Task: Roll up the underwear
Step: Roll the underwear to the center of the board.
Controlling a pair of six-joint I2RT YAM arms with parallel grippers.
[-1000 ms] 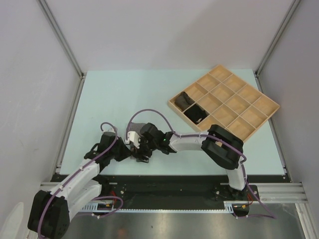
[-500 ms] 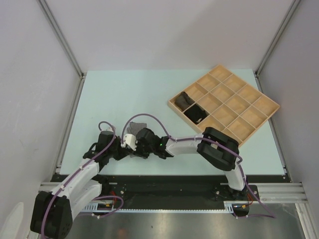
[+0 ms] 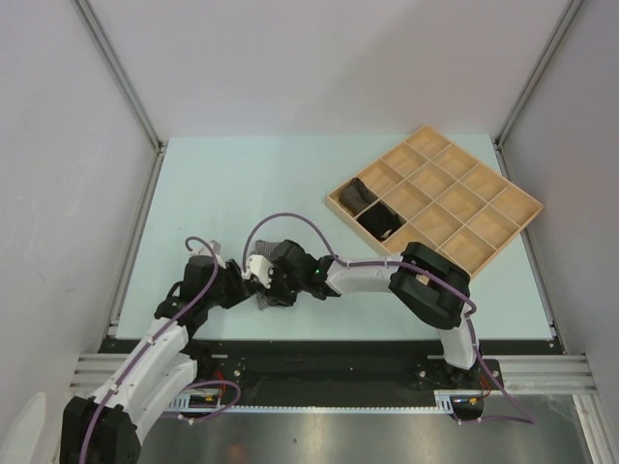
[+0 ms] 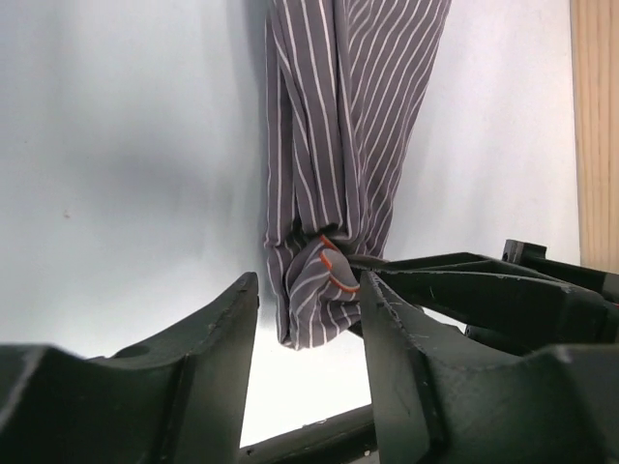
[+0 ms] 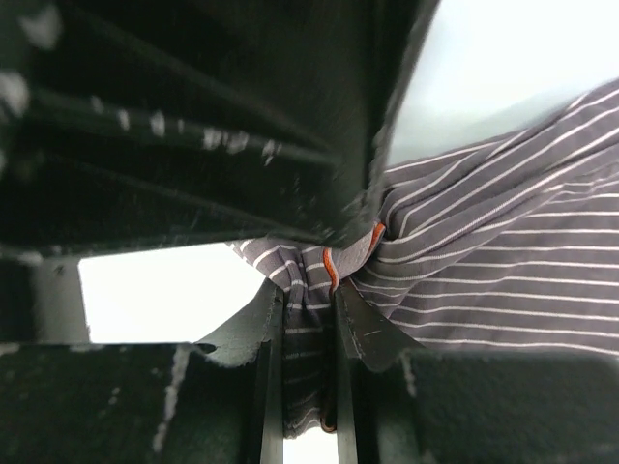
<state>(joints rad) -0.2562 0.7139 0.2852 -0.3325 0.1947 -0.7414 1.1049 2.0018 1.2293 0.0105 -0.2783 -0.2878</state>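
Your work surface is a pale mint table [image 3: 222,184], boxed in by plain grey walls [image 3: 319,58] with aluminium posts [image 3: 116,72] rising from its far corners.

Starting on your left, the left gripper [image 4: 308,282] sits low by the near edge, left of the middle. It is released: the jaws stand apart on either side of the cloth's bunched end, and a sliver of table shows between one finger and the fabric.

The grey striped underwear [image 4: 338,116] lies there as a long, narrow, gathered strip. Its long axis runs roughly from the near edge toward the far edge. The bunched end, where a thin orange edge shows, points at the near edge, and the wider part spreads away toward the far side.

Next, your right gripper [image 5: 308,290] reaches in from the right. It is clenched on that same bunched end, with striped cloth squeezed between the two fingers.

Further right, toward the far right corner, the wooden tray [image 3: 527,205] lies turned diagonally. The dark brown underwear [image 3: 354,196] fills its leftmost corner compartment. The black underwear [image 3: 379,222] sits in the next compartment along the tray's near side.
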